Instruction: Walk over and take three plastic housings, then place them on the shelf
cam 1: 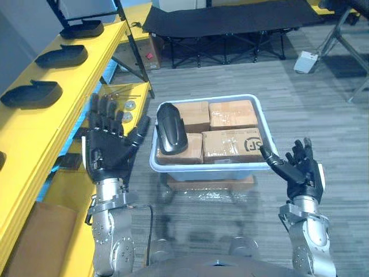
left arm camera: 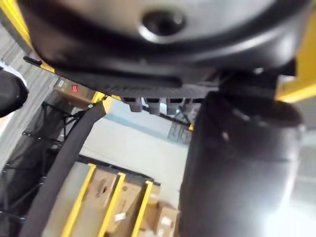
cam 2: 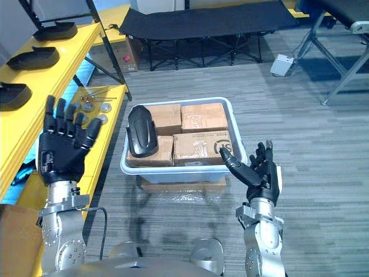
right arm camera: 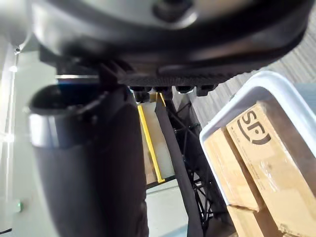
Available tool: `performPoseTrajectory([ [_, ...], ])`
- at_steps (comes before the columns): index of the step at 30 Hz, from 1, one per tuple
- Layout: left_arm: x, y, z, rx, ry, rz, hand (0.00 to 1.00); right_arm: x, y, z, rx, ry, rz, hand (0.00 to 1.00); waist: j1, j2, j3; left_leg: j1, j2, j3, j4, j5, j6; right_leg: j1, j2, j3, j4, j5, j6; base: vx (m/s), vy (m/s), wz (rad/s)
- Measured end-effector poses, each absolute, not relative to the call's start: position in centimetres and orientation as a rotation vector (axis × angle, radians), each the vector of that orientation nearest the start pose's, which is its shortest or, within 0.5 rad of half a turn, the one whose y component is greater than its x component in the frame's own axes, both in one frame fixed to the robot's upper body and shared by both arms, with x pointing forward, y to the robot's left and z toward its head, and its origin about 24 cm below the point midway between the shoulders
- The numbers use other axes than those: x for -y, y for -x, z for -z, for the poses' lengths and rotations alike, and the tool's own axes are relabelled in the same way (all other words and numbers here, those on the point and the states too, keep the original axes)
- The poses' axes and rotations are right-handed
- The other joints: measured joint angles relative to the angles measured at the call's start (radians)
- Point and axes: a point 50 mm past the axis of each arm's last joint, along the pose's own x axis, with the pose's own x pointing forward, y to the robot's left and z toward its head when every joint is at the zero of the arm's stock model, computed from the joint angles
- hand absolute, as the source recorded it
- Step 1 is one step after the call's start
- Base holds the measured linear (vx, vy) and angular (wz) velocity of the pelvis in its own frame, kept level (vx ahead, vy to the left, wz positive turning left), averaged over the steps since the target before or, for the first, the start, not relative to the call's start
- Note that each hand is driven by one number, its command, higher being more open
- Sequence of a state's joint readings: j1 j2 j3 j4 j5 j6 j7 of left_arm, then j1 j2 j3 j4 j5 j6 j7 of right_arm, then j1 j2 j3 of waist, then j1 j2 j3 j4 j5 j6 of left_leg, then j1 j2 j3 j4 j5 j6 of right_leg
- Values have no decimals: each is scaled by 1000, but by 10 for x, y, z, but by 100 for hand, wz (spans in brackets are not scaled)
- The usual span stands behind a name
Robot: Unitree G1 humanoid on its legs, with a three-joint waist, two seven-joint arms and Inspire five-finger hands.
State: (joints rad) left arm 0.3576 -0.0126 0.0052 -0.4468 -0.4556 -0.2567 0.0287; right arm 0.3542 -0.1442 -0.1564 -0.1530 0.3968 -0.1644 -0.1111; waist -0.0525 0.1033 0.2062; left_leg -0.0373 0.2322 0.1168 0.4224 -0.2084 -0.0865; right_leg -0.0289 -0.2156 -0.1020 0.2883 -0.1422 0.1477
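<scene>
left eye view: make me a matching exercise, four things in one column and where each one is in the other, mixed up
Things
1. black housing
2. left hand
3. right hand
4. black cot

Places
a. open, raised off the right front corner of the bin
b. lying on the cardboard boxes in the bin
c. standing on the floor beyond the bin, at the back
d. open, raised between the yellow shelf and the bin

Pairs: 1-b, 2-d, 3-a, 4-c
</scene>
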Motion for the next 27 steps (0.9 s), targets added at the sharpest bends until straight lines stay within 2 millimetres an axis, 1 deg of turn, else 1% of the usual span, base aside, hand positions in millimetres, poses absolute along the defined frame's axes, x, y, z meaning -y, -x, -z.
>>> performPoseTrajectory([
  [1,-180,-178,-87,332,436,-155,100,238,-172,-28,10,-171,373,100,2,4,-3,25,-14,-3,-65,-4,-4,-13,0,9,-7,12,12,-55,76,-27],
  [2,-179,-181,-72,247,446,-144,100,236,-174,-25,-11,-128,368,100,10,6,-5,51,-36,9,-145,-3,-25,-33,-12,14,-22,37,23,-72,115,-25],
  [3,-179,-182,-63,199,448,-145,100,236,-176,-22,-32,-113,363,100,15,6,-7,52,-43,17,-153,5,-39,-33,-18,16,-36,50,28,-86,157,-31],
  [4,-178,-183,-44,93,453,-151,100,231,-182,-12,-86,-116,339,100,27,-3,-7,52,-50,32,-148,4,-39,-26,-25,16,-69,78,34,-73,118,-28],
  [5,-179,-182,-28,10,474,-167,100,226,-187,-3,-130,-117,317,100,31,-14,-3,55,-52,38,-144,3,-41,-13,-27,16,-98,98,36,-110,142,-27],
  [6,-180,-178,-4,-118,464,-200,100,219,-194,11,-194,-115,296,100,45,-33,1,53,-55,40,-138,1,-43,6,-29,8,-140,127,38,-67,83,-14],
  [7,-180,-177,-1,-138,461,-206,100,218,-195,13,-203,-116,293,100,49,-36,1,51,-55,39,-134,1,-44,7,-29,6,-147,132,37,-82,79,0],
  [8,-182,-173,11,-204,451,-229,100,215,-200,18,-230,-118,282,100,58,-49,4,37,-56,30,-123,0,-44,18,-29,-8,-174,149,38,-63,31,18],
  [9,-184,-170,14,-229,444,-241,100,215,-207,16,-225,-115,275,100,71,-57,9,15,-55,16,-106,0,-44,23,-28,-24,-192,163,37,-84,33,27],
  [10,-184,-170,14,-228,442,-241,100,216,-211,14,-213,-108,272,100,78,-59,11,2,-55,7,-96,0,-44,26,-27,-33,-203,170,36,-95,16,34],
  [11,-185,-171,13,-221,440,-241,100,220,-225,6,-184,-81,261,100,85,-59,14,-24,-55,-12,-78,0,-44,32,-25,-49,-223,186,34,-132,22,36],
  [12,-186,-173,9,-204,433,-235,100,227,-248,-10,-130,-47,253,100,95,-56,29,-50,-55,-29,-59,0,-44,33,-23,-63,-238,201,32,-142,28,28],
  [13,-186,-173,9,-204,433,-235,100,227,-248,-10,-130,-47,253,100,95,-56,29,-50,-55,-29,-59,0,-44,33,-23,-63,-238,201,32,-136,30,22],
  [14,-186,-178,3,-170,429,-221,100,232,-273,-32,-55,-19,260,100,108,-52,56,-77,-55,-42,-41,1,-43,26,-22,-74,-247,216,30,-134,24,19],
  [15,-185,-182,-3,-138,428,-214,100,237,-292,-52,5,-11,280,100,119,-51,77,-99,-58,-57,-36,2,-41,20,-22,-86,-261,229,28,-196,24,21],
  [16,-185,-186,-9,-108,424,-204,100,240,-306,-72,64,-8,302,100,137,-54,100,-119,-65,-70,-37,10,-39,8,-22,-90,-272,241,25,-186,17,17],
  [17,-185,-188,-12,-92,423,-202,100,241,-313,-82,92,-7,308,100,142,-54,114,-128,-66,-74,-37,15,-37,5,-22,-96,-277,246,22,-156,7,16],
  [18,-185,-190,-15,-75,384,-208,100,245,-328,-104,144,8,318,100,158,-52,147,-146,-69,-85,-38,28,-40,-6,-22,-108,-277,250,18,-83,-1,20],
  [19,-184,-193,-17,-67,371,-204,100,247,-333,-111,157,16,322,100,162,-52,159,-152,-71,-92,-39,33,-40,-7,-22,-113,-277,253,20,-82,-4,28],
  [20,-184,-194,-16,-77,331,-196,100,251,-342,-123,175,29,332,100,173,-49,178,-162,-73,-105,-41,40,-41,-11,-22,-123,-277,257,20,-54,-6,21],
  [21,-184,-194,-14,-87,318,-190,100,253,-345,-127,179,35,338,100,181,-49,181,-170,-74,-108,-42,44,-43,-18,-22,-126,-276,258,19,-28,-6,22],
  [22,-183,-195,-10,-109,296,-173,100,257,-351,-138,192,53,346,100,192,-46,190,-184,-76,-116,-40,53,-49,-25,-23,-129,-275,261,20,16,0,25],
  [23,-181,-195,-1,-147,260,-161,100,259,-358,-147,189,81,347,100,193,-42,194,-196,-81,-128,-39,61,-50,-29,-26,-142,-274,262,22,28,2,24],
  [24,-181,-195,4,-171,255,-159,100,259,-362,-151,184,94,344,100,197,-42,194,-199,-82,-129,-39,61,-50,-32,-26,-143,-273,262,22,44,8,15],
  [25,-178,-195,16,-224,247,-149,100,260,-368,-159,176,98,344,100,212,-38,197,-201,-82,-128,-38,62,-50,-35,-27,-143,-272,263,23,41,11,1],
  [26,-175,-196,24,-259,245,-141,100,262,-372,-166,179,108,347,100,219,-32,204,-201,-82,-130,-35,62,-50,-34,-28,-146,-269,263,23,44,20,2],
  [27,-170,-197,34,-303,239,-122,100,264,-380,-183,195,133,351,100,227,-20,223,-208,-82,-136,-27,61,-50,-42,-28,-153,-256,263,23,22,14,6],
])
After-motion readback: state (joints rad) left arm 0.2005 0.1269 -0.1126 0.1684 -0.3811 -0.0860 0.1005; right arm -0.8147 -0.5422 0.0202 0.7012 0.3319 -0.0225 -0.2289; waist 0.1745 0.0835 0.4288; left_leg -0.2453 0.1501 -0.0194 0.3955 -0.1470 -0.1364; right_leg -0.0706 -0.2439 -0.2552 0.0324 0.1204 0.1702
